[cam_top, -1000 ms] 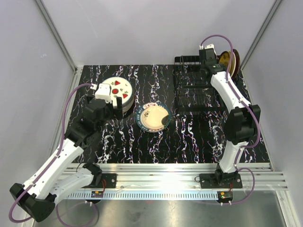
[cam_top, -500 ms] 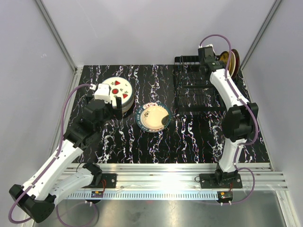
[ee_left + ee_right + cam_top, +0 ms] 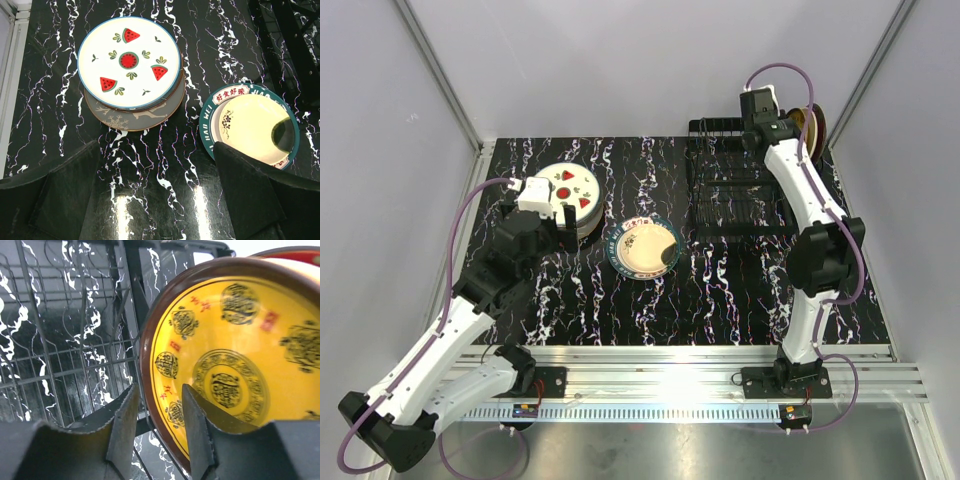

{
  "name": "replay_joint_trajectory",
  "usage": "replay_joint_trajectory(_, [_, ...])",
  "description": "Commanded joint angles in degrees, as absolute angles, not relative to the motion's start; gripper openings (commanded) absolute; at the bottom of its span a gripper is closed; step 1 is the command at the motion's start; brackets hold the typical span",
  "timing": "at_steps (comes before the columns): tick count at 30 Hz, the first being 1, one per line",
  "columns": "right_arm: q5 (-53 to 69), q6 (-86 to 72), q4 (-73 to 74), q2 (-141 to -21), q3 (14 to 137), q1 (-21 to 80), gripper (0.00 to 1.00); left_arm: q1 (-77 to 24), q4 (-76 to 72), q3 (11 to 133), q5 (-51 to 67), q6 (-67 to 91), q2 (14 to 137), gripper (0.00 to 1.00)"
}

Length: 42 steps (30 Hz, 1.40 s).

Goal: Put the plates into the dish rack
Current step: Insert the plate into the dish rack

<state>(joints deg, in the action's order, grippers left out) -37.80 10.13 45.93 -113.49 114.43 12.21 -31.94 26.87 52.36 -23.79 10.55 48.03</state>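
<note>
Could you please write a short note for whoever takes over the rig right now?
Left gripper: open, empty, hovering near the stack.
Right gripper: jaws straddle the rim of the yellow brown-rimmed plate standing at the far right end of the dish rack; grip unclear.
Done: that plate is racked.
Left: the stack, topped by the watermelon plate, and the teal-rimmed plate lying beside it with a smaller cream plate on top.
</note>
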Motion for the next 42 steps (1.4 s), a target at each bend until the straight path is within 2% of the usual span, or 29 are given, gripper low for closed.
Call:
replay_joint_trajectory(1, [-37.5,8.4,47.3,-113.6,118.3,11.8,0.47,-32.3,24.5,53.6,-24.4,10.3,47.0,0.99])
replay_joint_trajectory(10, [-39.6,7.7,48.7,-116.4,119.7,11.6,0.53,-32.3,24.5,53.6,-24.9,10.3,47.0,0.99])
replay_joint_trajectory(23, [-37.8,5.7,49.7,-118.0,120.8,11.6,0.55,-32.4,24.4,53.5,-25.2,10.1,46.5,0.99])
replay_joint_trajectory(42, [-25.5,0.6,52.1,-111.6,124.4,12.9,0.53,-32.4,24.3,53.4,-25.2,10.2,46.7,0.99])
